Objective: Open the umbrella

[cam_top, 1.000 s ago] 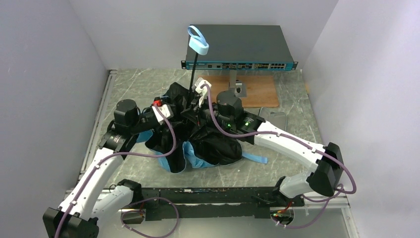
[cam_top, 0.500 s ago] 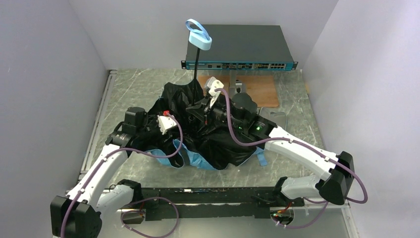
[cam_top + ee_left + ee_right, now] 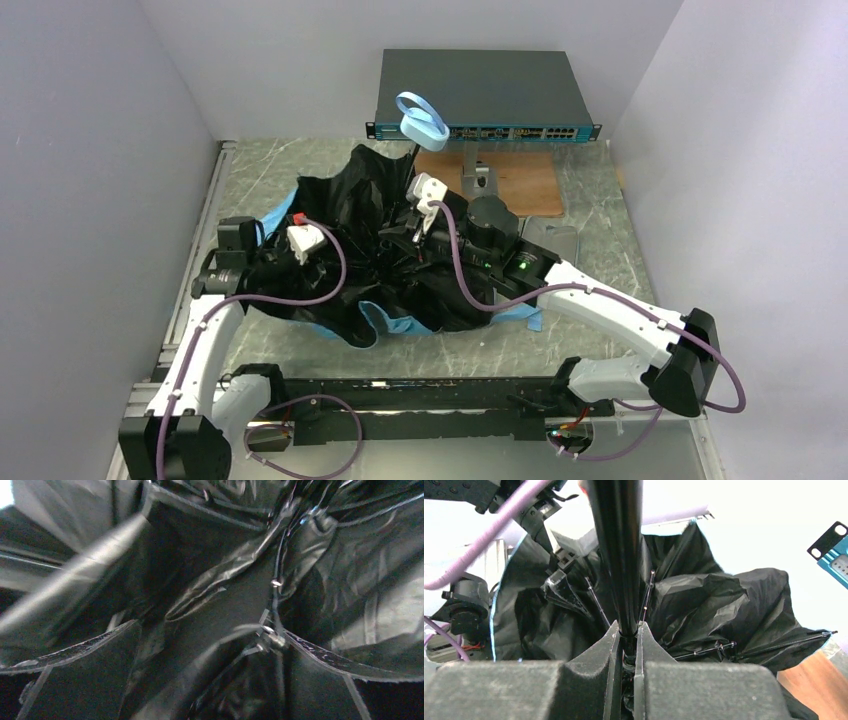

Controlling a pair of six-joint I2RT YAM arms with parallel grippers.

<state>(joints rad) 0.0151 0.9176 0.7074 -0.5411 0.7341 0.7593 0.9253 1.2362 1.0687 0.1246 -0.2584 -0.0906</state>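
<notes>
Sprawling half-spread across the middle of the table (image 3: 300, 170), the umbrella (image 3: 370, 285) tilts its handle (image 3: 421, 124) toward the back while the right gripper (image 3: 408, 232) steadies it. Left wrist view: the left gripper (image 3: 210, 630) gapes wide among black canopy (image 3: 225, 580) folds, holding nothing. Right wrist view: jaws clamp the shaft (image 3: 616, 555), likely anchoring it for spreading.

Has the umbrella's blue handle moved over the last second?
Yes. In the top view the umbrella handle has dropped and shifted right. It was up at the left end of the network switch top, and it now overlaps the switch's front panel.
</notes>
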